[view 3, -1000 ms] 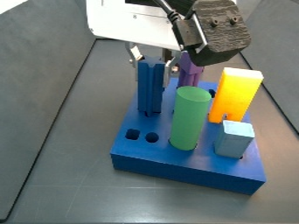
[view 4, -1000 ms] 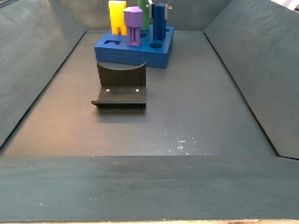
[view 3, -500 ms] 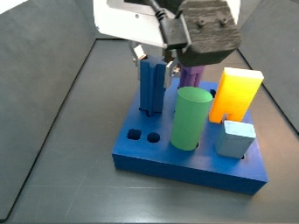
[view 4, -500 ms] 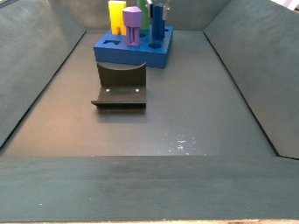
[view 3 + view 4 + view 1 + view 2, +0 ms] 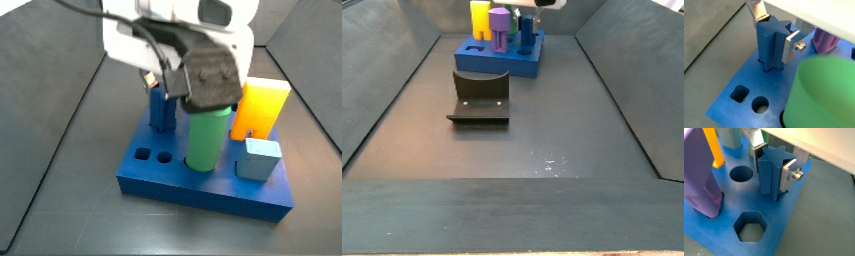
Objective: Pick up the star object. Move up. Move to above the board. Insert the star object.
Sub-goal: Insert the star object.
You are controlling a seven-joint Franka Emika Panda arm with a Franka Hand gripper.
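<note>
The star object, a slim dark-blue ridged post, stands upright with its foot in a hole of the blue board. It also shows in a wrist view and a side view. My gripper is over the board, its silver fingers pressed on two sides of the post's top, shut on it. In a side view the gripper and its white body hide the post's top. The board also shows in a side view.
A green cylinder, a yellow block, a pale-blue cube and a purple peg stand in the board. Hexagon and round holes are open. The fixture stands in front of the board.
The gripper has come down lower over the star object. In the side view the board and its pieces sit slightly further left than before.
</note>
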